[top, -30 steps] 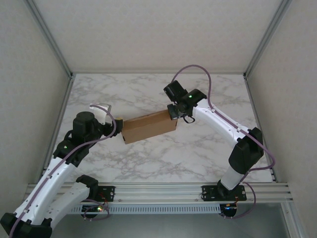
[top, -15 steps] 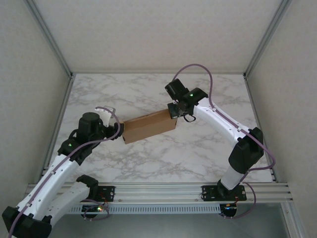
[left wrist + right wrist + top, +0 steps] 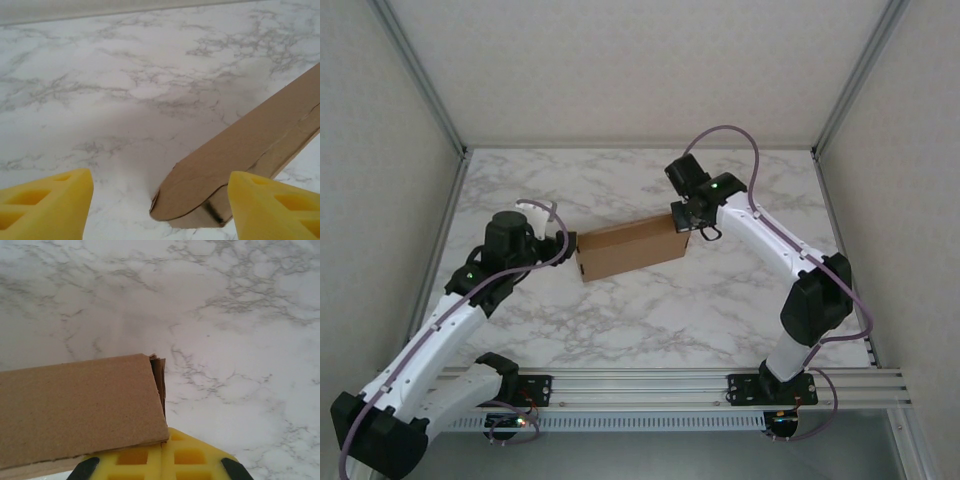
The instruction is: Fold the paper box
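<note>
- The left gripper [image 3: 160, 202] is standing wide open, its yellow fingers [image 3: 47, 200] well apart and gripping nothing.
- The rounded end flap of the paper box [image 3: 240, 145] is lying between those fingers, close to the one at the right of the left wrist view. Whether it is touching that finger cannot be told.
- The right gripper [image 3: 167, 450] is standing closed, fingertips together, with the box's corner lying over them. A cardboard layer is being pinched.
- In the top view, the box is held up above the middle of the marble table [image 3: 620, 330] by the right gripper. It is spanning the gap between the left gripper at its left end and the right gripper at its right end.
- The body is looking like a long box, open along its top. The left end flap is probably not yet tucked, and layered edges are showing at the right end.
- Risk: if the left gripper closes off-centre, it is likely to crease the flap rather than guide it into its slot.
- Risk: the box is held off the table by the right gripper alone. A push from the left without firm bracing on the right is likely to slide or rotate it.
- Risk: excess pressure from either end could buckle the thin panel or reopen the right-end layers.
</note>
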Controlling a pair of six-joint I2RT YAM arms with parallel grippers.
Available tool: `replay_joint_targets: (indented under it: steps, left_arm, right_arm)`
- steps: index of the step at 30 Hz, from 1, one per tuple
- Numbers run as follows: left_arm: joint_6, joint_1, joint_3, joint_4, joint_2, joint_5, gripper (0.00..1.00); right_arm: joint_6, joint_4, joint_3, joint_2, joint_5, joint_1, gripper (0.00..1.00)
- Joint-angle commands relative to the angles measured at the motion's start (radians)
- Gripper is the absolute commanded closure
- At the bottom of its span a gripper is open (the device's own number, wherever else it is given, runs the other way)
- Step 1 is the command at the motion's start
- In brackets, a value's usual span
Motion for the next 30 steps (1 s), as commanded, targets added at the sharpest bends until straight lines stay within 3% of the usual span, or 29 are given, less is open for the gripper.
replay_joint_targets:
  steps: [1, 10, 16, 19, 23, 25, 30]
  left_arm:
    - [0.056, -0.001, 0.035, 0.129, 0.045, 0.071, 0.29]
    - [0.188, 0.000, 0.102, 0.234, 0.220, 0.226, 0.32]
    - [0.255, 0.009, 0.088, 0.234, 0.172, 0.287, 0.33]
    - [0.376, 0.035, 0.031, 0.279, 0.163, 0.333, 0.30]
    - [0.503, 0.052, 0.068, 0.202, 0.243, 0.336, 0.31]
    - [0.582, 0.044, 0.072, 0.158, 0.260, 0.337, 0.37]
    - [0.598, 0.039, 0.057, 0.183, 0.274, 0.230, 0.38]
  right_arm:
    - [-0.008, -0.029, -0.029, -0.032, 0.064, -0.039, 1.00]
    - [-0.029, -0.016, -0.037, -0.066, 0.045, -0.096, 1.00]
    - [-0.027, -0.008, -0.034, -0.068, 0.010, -0.097, 1.00]
    - [-0.027, -0.001, -0.041, -0.067, -0.004, -0.096, 1.00]
    - [-0.025, -0.003, -0.034, -0.059, -0.014, -0.097, 0.99]
    - [-0.027, -0.003, -0.036, -0.064, -0.018, -0.097, 0.98]
    - [-0.024, 0.013, -0.059, -0.080, -0.027, -0.097, 0.98]
